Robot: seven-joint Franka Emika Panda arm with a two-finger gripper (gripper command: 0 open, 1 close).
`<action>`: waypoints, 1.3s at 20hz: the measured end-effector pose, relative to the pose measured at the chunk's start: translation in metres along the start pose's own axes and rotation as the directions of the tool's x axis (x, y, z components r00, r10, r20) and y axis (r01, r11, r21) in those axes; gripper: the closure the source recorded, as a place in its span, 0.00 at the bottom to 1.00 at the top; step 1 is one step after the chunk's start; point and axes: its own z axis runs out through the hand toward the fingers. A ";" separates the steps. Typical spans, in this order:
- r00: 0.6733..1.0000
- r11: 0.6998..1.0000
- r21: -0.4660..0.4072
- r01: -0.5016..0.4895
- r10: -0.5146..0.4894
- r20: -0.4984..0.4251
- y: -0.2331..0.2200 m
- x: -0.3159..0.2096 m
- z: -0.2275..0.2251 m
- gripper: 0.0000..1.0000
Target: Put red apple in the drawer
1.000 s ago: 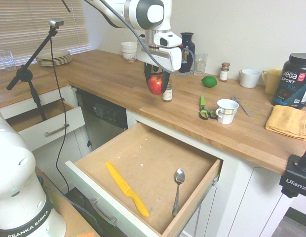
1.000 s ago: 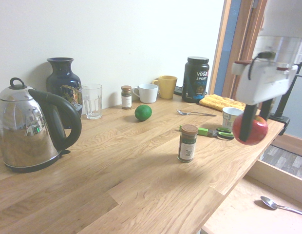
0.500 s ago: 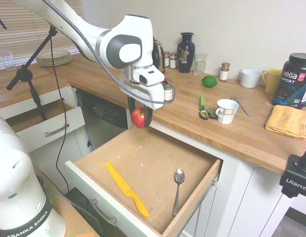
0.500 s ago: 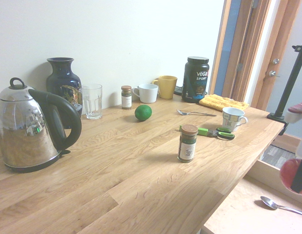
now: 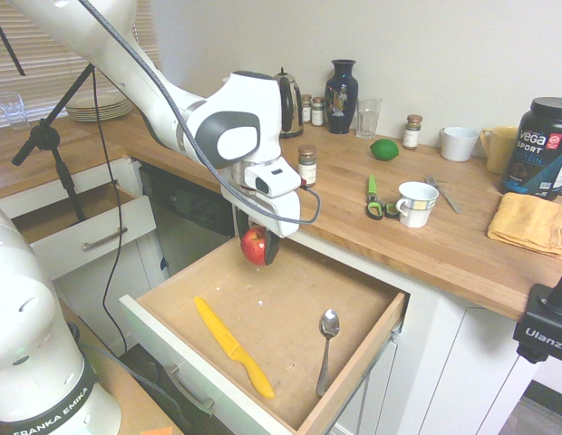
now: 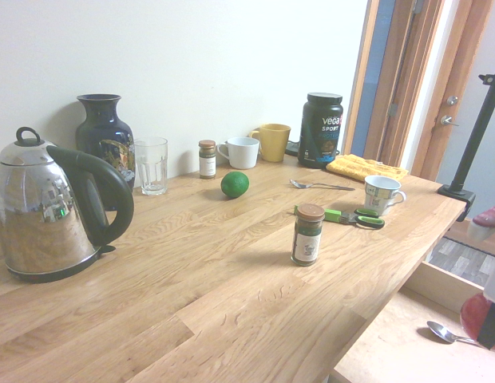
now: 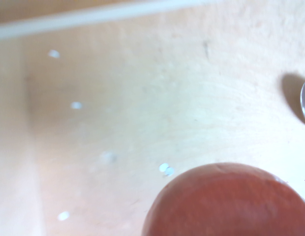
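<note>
Robot gripper (image 5: 256,246) holding a red apple (image 5: 254,246) over the open drawer (image 5: 290,299).
The first exterior view is showing a yellow knife (image 5: 234,348) lying left of the spoon (image 5: 327,352); the second is leaving the knife out.

And there on the worktop (image 6: 192,263), the green lime (image 6: 235,185) sits near a clear glass (image 6: 152,166), with the silver kettle (image 6: 44,211) close to the dark blue vase (image 6: 106,144)!
</note>
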 end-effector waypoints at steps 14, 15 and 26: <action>1.000 0.999 -0.025 -0.021 0.021 0.003 -0.006 0.037 0.097 1.00; 1.000 0.999 -0.027 -0.020 0.020 0.005 -0.006 0.038 0.103 1.00; 0.999 0.998 -0.053 -0.035 0.036 0.024 -0.008 0.043 0.132 0.00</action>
